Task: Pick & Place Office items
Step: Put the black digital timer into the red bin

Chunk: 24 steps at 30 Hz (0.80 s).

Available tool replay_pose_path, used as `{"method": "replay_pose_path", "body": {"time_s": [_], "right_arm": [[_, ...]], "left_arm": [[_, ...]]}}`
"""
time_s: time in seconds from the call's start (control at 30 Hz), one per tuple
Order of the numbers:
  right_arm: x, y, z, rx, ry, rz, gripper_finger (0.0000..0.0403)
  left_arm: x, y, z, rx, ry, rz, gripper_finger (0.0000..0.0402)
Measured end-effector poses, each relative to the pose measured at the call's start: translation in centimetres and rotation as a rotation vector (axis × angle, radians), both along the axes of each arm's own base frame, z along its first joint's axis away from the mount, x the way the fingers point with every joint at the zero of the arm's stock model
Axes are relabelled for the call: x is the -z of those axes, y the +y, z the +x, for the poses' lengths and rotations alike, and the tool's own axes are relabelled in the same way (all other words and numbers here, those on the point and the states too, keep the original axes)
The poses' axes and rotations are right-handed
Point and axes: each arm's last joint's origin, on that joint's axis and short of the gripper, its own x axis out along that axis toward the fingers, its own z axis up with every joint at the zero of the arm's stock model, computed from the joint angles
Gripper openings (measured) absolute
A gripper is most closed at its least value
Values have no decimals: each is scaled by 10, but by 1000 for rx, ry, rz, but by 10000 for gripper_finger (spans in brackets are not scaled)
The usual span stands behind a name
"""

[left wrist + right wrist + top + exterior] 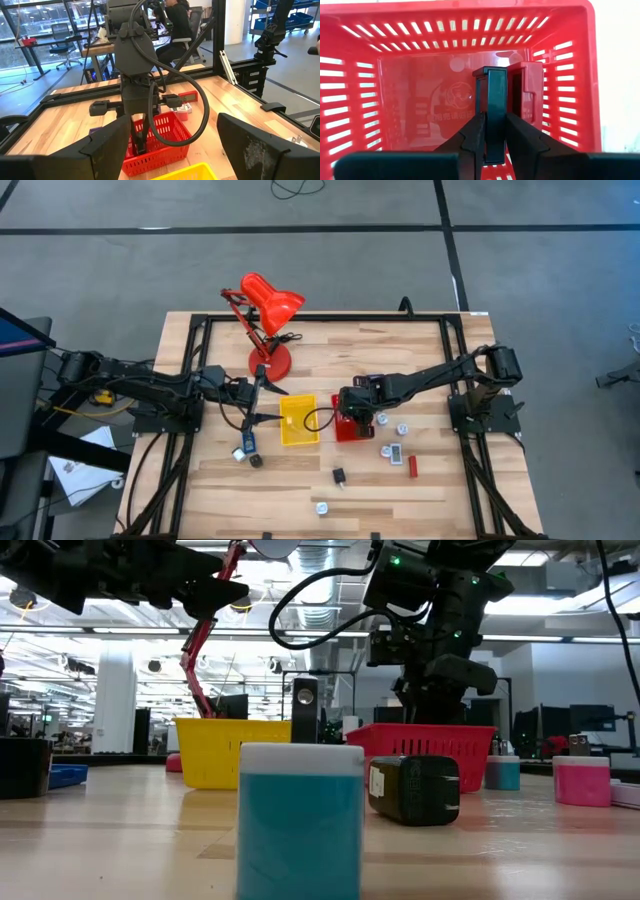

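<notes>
My right gripper (pixel 491 145) reaches steeply down into the red basket (pixel 360 100) and is shut on a flat black office item (pixel 491 107). Beside that item a flat red piece (pixel 526 95) stands inside the basket. My left gripper (pixel 170 160) hovers level and open above the table, next to the yellow basket (pixel 298 420), with nothing between its fingers. Several small office items lie loose on the tabletop: a blue piece (pixel 247 445), black bits (pixel 339 475), a red piece (pixel 412 465) and a silvery bit (pixel 321 506). My right gripper pinches the black item's near end (pixel 491 135) between its two fingers, one on each broad side. The fingers slant down from above, lying along the item. It sticks out past the fingertips into the red basket; whether its far end touches the floor I cannot tell.
A big red desk lamp (pixel 265 320) stands at the table's far side behind the baskets. A black frame (pixel 300 318) runs around the tabletop. In the low view a blue piece (pixel 300 820) and a black adapter-like bit (pixel 415 790) lie close to the near edge.
</notes>
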Motion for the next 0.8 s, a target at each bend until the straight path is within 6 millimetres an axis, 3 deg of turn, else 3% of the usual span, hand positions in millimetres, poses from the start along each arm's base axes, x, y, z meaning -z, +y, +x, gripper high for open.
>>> {"method": "replay_pose_path", "body": {"time_s": [0.47,0.8], "right_arm": [[0,0,0,0,0,1,69],[0,0,0,21,-3,8,130]], "left_arm": [[0,0,0,0,0,0,292],[0,0,0,0,0,0,292]]}}
